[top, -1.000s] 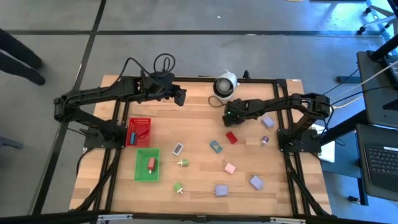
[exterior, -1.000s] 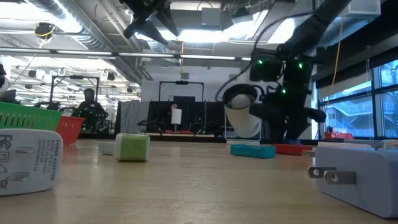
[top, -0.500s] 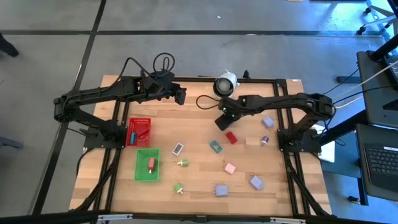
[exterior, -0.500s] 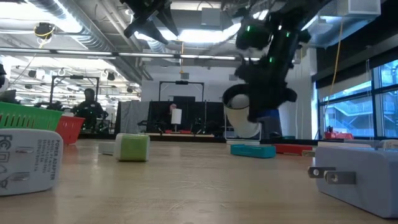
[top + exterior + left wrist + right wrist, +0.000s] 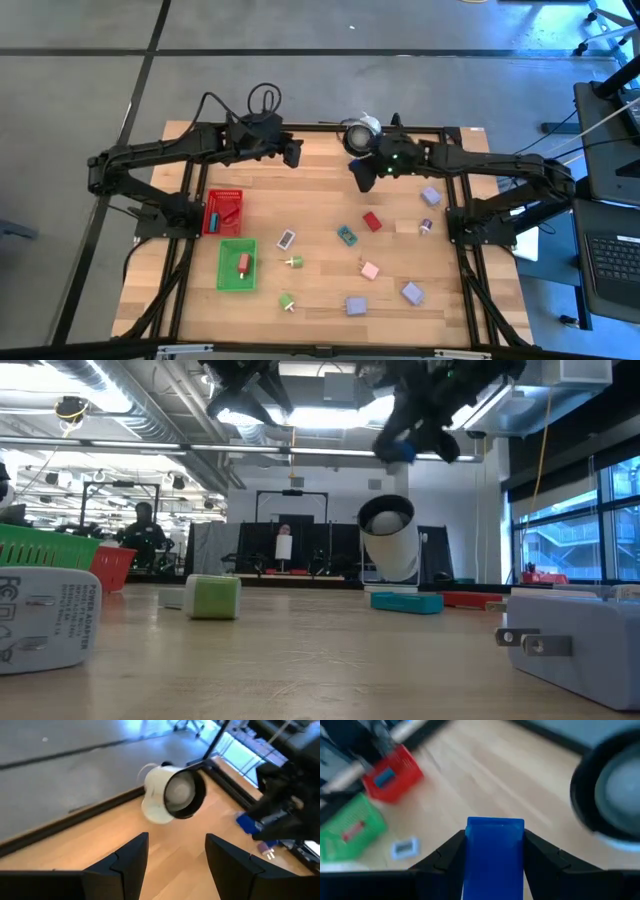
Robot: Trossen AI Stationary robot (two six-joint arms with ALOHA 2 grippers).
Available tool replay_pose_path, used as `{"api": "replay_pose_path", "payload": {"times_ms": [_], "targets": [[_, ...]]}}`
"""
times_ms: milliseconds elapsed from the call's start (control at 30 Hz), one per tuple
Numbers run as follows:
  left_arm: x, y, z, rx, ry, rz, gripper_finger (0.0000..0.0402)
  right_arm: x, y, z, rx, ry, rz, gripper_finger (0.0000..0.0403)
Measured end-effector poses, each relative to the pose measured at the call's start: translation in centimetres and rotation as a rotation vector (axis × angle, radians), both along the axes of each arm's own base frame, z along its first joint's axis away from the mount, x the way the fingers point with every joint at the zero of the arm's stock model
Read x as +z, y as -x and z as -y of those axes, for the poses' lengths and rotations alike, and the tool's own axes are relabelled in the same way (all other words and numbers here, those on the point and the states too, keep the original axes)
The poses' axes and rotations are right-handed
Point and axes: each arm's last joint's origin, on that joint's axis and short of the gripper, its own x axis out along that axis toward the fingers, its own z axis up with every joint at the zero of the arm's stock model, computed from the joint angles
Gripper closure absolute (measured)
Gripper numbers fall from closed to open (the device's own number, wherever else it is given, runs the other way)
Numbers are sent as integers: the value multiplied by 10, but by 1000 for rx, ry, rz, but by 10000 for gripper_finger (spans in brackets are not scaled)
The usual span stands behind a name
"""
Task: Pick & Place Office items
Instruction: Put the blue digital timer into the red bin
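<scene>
Closest to the low camera are two pale plug adapters, one on each side (image 5: 45, 615) (image 5: 575, 640), with a green cube (image 5: 212, 597) and a teal block (image 5: 407, 601) sitting on the wood a bit further back. From above, the rest of the office items are scattered over the middle and near part of the table (image 5: 320, 200): a red block (image 5: 372, 221), a pink one (image 5: 370, 269), some lavender ones (image 5: 412, 292) and small green pins (image 5: 294, 262), all still out in the open. On the left side the green tray (image 5: 237, 265) has a red piece in it and the red tray (image 5: 223, 211) just behind it holds a blue one. Further back, the right gripper (image 5: 362, 172) is up in the air near the far edge with its fingers squeezed on a blue block (image 5: 494, 854), right next to the white round object (image 5: 361, 136) with the dark centre. The left gripper (image 5: 292, 153) hangs partly open and empty at the far edge too, not far from the right one. My worry: the blue block presumably goes in the red tray, and that path runs straight past the left arm, so a wide swing could clip it. It could also nudge the white thing on the way out, or the block could slip mid-carry if the pinch is shallow.
</scene>
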Motion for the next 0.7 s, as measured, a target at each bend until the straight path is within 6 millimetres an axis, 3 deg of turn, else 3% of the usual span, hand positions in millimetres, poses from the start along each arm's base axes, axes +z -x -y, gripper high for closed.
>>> {"api": "replay_pose_path", "payload": {"times_ms": [333, 500, 700], "targets": [[24, -23, 16, -336, -358, 114, 211, 28, -3, 2, 186, -43, 270, 238], [24, -32, 28, -484, -600, 31, 213, 38, -4, 6, 272, -97, 382, 238], [19, -47, 40, -526, -744, -6, 205, 51, -5, 15, 284, -158, 533, 238]]}}
